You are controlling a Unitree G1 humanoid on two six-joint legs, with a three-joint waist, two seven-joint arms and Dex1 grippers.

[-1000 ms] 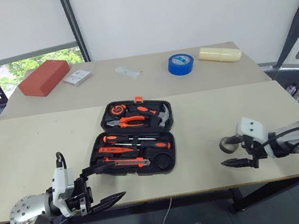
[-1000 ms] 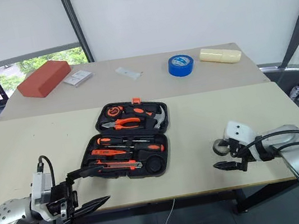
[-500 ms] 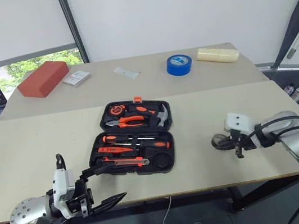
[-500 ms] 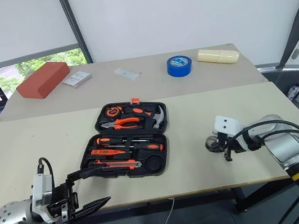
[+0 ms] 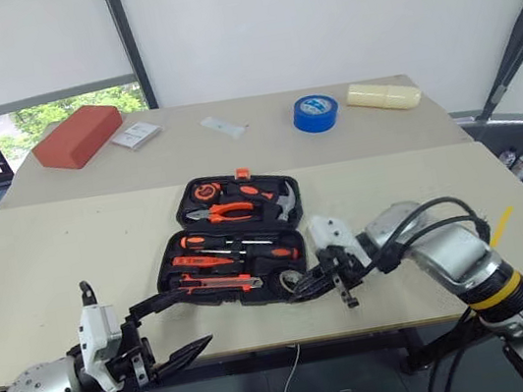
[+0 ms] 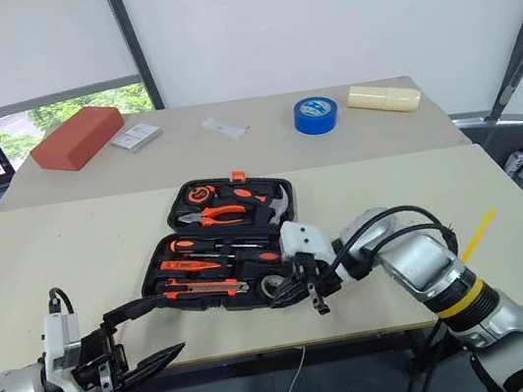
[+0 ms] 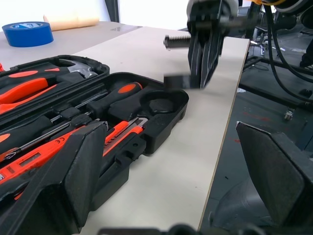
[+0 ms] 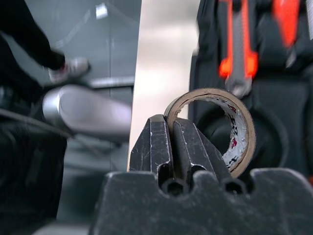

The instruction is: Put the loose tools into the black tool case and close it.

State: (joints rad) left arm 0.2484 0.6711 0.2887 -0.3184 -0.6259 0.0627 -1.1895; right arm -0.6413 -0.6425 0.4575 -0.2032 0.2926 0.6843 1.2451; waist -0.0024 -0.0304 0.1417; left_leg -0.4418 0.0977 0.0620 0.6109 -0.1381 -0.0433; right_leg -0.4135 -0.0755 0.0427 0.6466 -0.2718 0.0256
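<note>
Pinching a small tan tape roll (image 8: 230, 128), right gripper (image 5: 302, 292) hangs at the near right corner of the open black moulded plastic tool case (image 5: 233, 244) on the pale worktop (image 5: 47, 289) | left wrist: left gripper (image 7: 171, 171) jaws spread wide, near case | right wrist: jaws clamp roll's rim over round recess (image 7: 159, 104).

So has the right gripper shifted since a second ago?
Yes. The right gripper, shut on the small tape roll, has swung from the table's right edge leftward to the near right corner of the black tool case.
</note>
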